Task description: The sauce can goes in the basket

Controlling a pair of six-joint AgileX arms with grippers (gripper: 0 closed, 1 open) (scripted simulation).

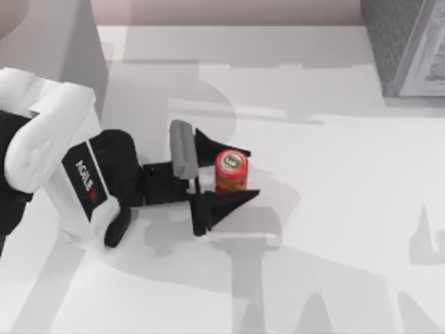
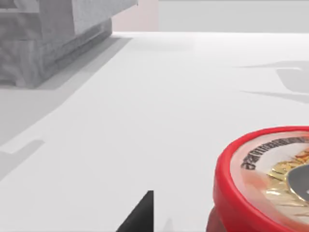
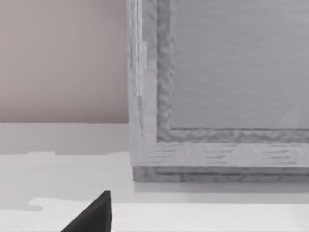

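White tabletop [image 1: 348, 229], grey basket [image 1: 407, 45] in the frame's upper right. Sauce can [image 1: 231, 170] stands upright just right of centre, between the spread fingers of left gripper [image 1: 233, 174]. Rigid, light, probably slick; grip mid-body, across the label.

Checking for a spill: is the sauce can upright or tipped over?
Upright: the top view shows the sauce can lid-up on the table, between the left gripper's open jaws.

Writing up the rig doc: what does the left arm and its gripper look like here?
The left arm is white-shelled, with a black wrist block bearing white lettering and a red mark. A grey cylinder sits at the left gripper base. Its two fingers are black tapering wedges. No cables visible.
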